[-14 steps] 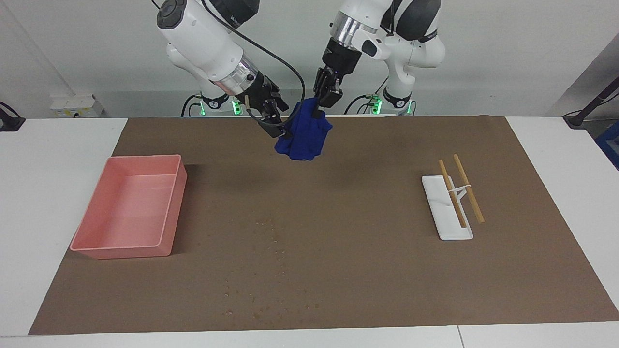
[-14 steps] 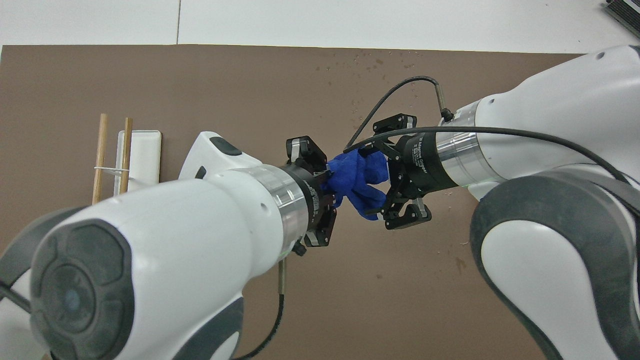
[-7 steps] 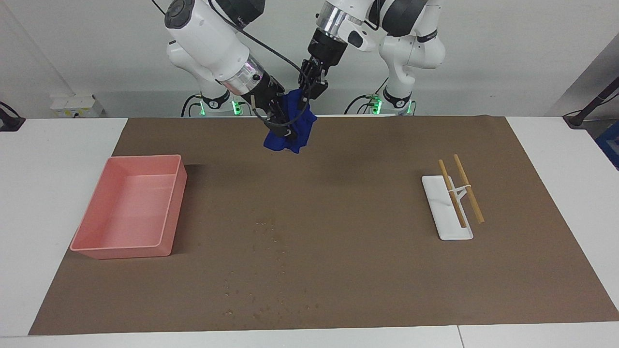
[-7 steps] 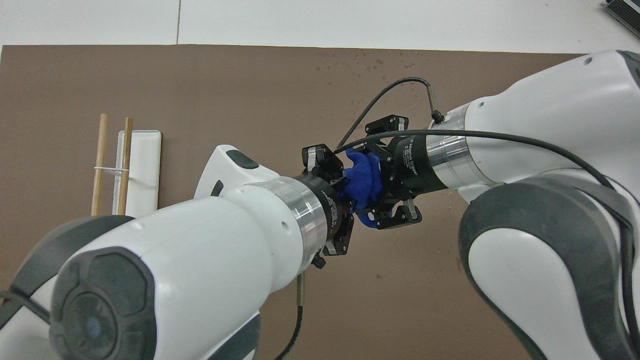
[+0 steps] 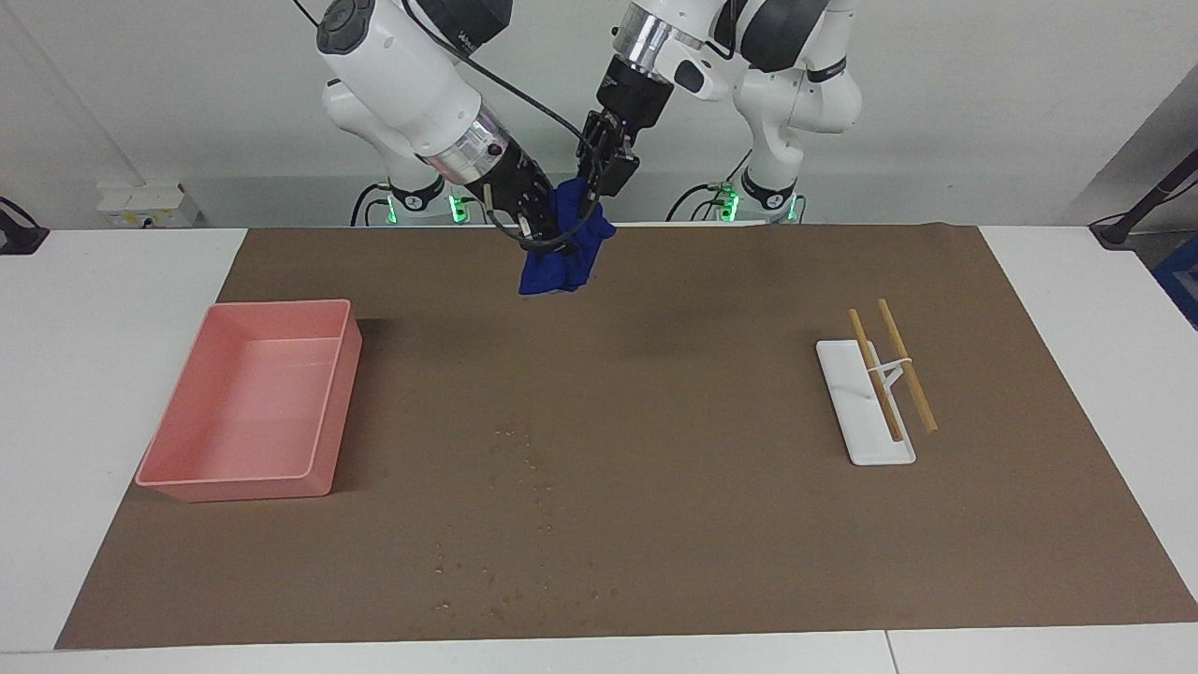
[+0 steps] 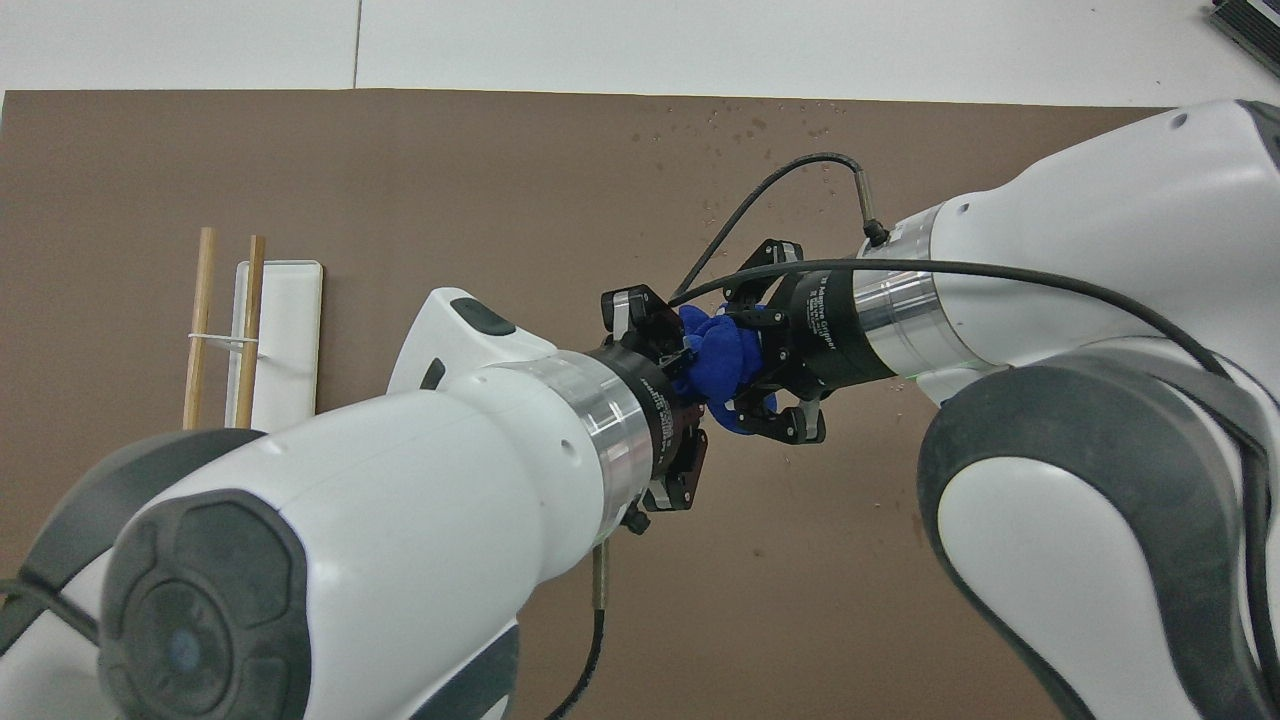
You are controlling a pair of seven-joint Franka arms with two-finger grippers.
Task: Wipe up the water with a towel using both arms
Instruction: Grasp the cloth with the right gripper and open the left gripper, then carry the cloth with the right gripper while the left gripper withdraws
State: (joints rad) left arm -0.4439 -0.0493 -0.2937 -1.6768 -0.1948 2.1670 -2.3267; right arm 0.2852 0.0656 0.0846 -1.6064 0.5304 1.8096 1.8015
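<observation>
The deep-blue towel (image 5: 562, 253) hangs bunched in the air over the brown mat's edge nearest the robots, between the two grippers. It also shows in the overhead view (image 6: 722, 362). My left gripper (image 5: 599, 187) is opening at the towel's top. My right gripper (image 5: 543, 232) presses into the towel from the right arm's end. In the overhead view the left gripper (image 6: 688, 368) and the right gripper (image 6: 755, 362) face each other with the towel squeezed between them. The water (image 5: 524, 459) lies as tiny droplets on the mat, farther from the robots, with more near the mat's edge (image 5: 515, 592).
A pink tray (image 5: 337, 402) stands on the mat toward the right arm's end. A white rest (image 5: 866, 421) with two wooden chopsticks (image 5: 906, 367) lies toward the left arm's end, also seen in the overhead view (image 6: 290, 320).
Both grippers closed in on each other. The towel went from hanging loose to tightly bunched between them.
</observation>
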